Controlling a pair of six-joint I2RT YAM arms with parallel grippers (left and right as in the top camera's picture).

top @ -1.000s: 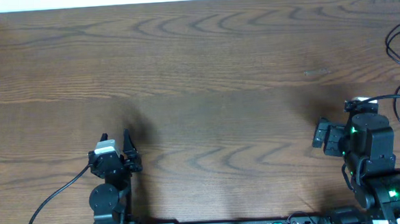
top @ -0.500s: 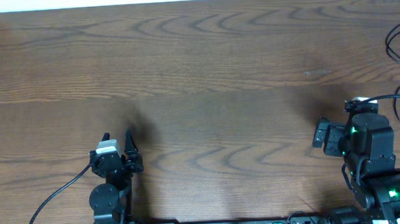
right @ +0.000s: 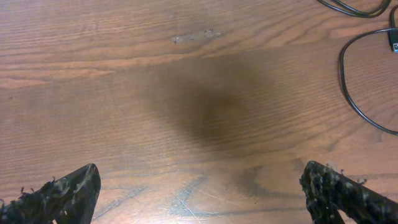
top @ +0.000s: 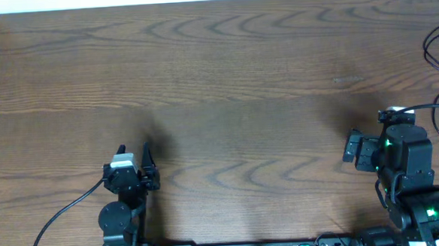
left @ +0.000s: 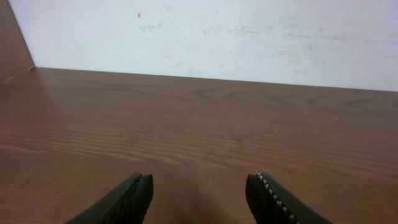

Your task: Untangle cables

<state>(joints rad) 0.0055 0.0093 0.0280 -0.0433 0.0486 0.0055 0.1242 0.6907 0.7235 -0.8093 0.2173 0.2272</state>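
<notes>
table [top: 223, 55]: dark wood, grained, matt | black cable [right: 341, 65]: smooth | wall [left: 249, 31]: scuffed white paint

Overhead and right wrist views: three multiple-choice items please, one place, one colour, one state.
1. Where does the black cable lie?
A. at the table's centre
B. by the table's right edge
C. by the table's left edge
2. What colour is the table?
A. white
B. grey
C. brown wood
3. How is the right hand?
A. open, empty
B. shut on the cable
C. shut, empty
Answers: 1 B, it shows only at the far right of both views; 2 C, a grained brown surface; 3 A, its jaws stand wide apart over bare wood.
</notes>
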